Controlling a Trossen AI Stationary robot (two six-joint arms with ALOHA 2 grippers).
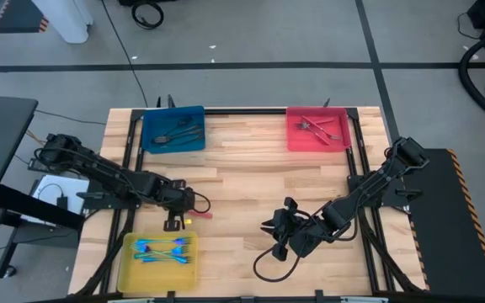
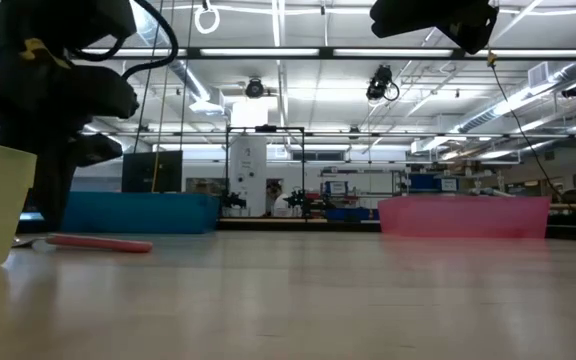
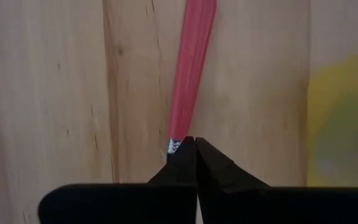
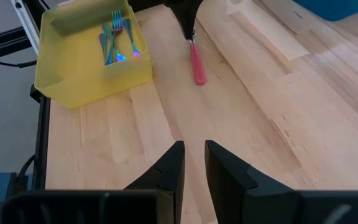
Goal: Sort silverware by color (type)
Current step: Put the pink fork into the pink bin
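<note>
We are in a large robotics lab or industrial test hall. Beyond the left pincer (image 2: 63,215), across the wooden table (image 1: 251,181), we see an open floor under a high ceiling with long strip lights (image 2: 298,55), exposed ducts and hanging cables. Farther back stand metal frames (image 2: 268,170) and benches crowded with equipment. From above we see a grey concrete floor marked with dark tape lines (image 1: 226,65), loose cables, and hazard striping (image 1: 470,219) beside the right pincer's arm.

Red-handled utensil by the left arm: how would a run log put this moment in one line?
left gripper: shut, empty, above red-handled utensil, on table beside yellow tray | right gripper: open, empty, waiting mid-table
</note>
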